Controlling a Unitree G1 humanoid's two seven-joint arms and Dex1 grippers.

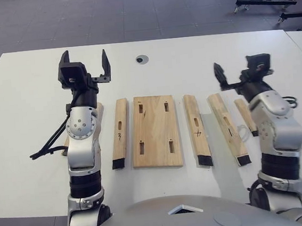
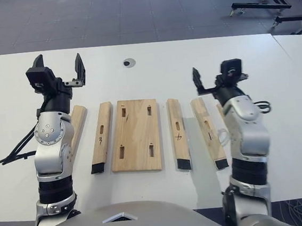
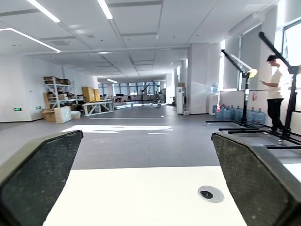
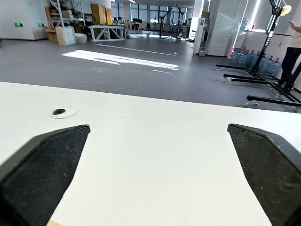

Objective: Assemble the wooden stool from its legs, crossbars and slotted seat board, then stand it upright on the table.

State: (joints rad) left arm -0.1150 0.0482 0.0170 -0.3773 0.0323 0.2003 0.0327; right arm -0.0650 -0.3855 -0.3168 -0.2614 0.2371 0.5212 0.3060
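Note:
The slotted seat board (image 1: pixel 155 124) lies flat mid-table. A wooden leg (image 1: pixel 119 132) with a dark foot lies to its left. Another wooden piece (image 1: pixel 98 111) is partly hidden under my left arm. Right of the board lie two more legs (image 1: pixel 197 130) (image 1: pixel 229 128) and a short crossbar (image 1: pixel 246 115) beside my right arm. My left gripper (image 1: pixel 84 61) is raised above the table behind the left pieces, open and empty, its fingers (image 3: pixel 42 174) wide apart. Behind the right pieces my right gripper (image 1: pixel 237 67) is also open and empty, with its fingers (image 4: pixel 268 165) spread.
The white table (image 1: pixel 26 98) has a round cable hole (image 1: pixel 142 59) behind the board. A black cable (image 1: pixel 47 148) trails at the left, and thin cables (image 1: pixel 244 132) lie at the right. Black frames (image 1: pixel 266 0) stand on the floor beyond.

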